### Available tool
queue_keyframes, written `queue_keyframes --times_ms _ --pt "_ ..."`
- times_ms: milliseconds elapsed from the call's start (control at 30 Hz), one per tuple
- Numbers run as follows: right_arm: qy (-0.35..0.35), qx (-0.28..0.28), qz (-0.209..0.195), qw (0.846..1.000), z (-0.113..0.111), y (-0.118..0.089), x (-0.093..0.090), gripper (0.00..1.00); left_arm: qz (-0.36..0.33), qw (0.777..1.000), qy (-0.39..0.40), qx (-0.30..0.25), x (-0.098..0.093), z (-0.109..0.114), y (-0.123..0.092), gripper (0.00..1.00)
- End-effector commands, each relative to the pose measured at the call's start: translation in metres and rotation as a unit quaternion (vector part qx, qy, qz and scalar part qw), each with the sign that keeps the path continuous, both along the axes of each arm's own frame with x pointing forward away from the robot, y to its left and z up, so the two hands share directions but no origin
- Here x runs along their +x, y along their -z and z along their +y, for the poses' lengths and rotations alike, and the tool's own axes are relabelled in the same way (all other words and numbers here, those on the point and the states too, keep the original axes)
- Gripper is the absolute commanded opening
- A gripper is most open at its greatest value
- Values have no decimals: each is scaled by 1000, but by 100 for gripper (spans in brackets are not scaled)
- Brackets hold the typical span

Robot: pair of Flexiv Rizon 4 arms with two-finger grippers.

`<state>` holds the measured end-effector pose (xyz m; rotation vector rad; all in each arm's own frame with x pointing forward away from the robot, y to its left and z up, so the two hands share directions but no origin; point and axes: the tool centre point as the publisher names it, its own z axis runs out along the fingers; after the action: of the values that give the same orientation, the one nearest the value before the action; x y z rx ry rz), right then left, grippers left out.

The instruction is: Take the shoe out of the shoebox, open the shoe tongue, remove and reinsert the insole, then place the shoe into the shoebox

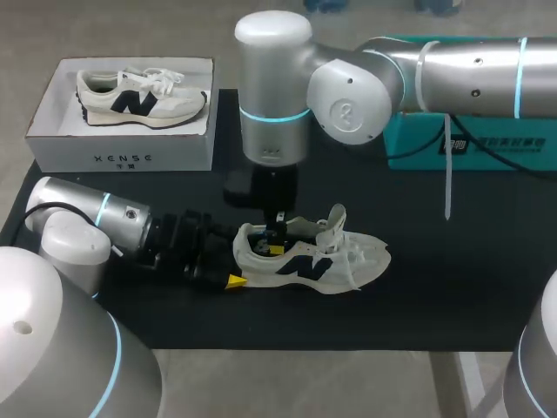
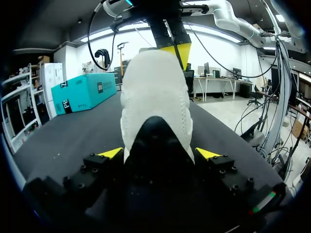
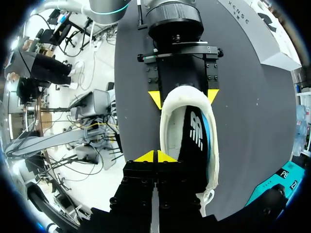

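Note:
A white shoe [image 1: 335, 261] with a dark logo lies on its sole in the middle of the black table, toe to the right. My left gripper [image 1: 239, 261] comes in low from the left. Its yellow tips press both sides of the heel [image 2: 155, 92], so it is shut on the shoe. My right gripper [image 1: 277, 237] points straight down into the shoe's opening, fingers together [image 3: 155, 156] at the collar rim beside the black insole [image 3: 194, 141]. I cannot tell whether anything is pinched between them. The open white shoebox [image 1: 122, 157] stands at the back left.
A second matching shoe [image 1: 144, 97] lies inside the shoebox. A teal carton [image 1: 470, 148] stands at the back right, behind my right arm. The black table top [image 1: 452, 296] runs to the right and front of the shoe.

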<state>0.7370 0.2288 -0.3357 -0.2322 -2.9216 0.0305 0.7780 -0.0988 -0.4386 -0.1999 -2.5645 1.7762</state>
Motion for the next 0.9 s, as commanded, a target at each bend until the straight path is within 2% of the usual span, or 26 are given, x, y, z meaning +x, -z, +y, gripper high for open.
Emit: queue_keyframes --times_ms 33,533,900 --pt "0 -13 -10 1000 -6 -4 5 0 -1 1000 -1 1 -2 0 2 0" --pt "-5 -12 -44 999 -35 11 38 0 -1 1000 -1 1 -2 0 2 0" --pt "-15 -15 -54 998 -31 25 58 0 -1 1000 -1 1 -2 0 2 0"
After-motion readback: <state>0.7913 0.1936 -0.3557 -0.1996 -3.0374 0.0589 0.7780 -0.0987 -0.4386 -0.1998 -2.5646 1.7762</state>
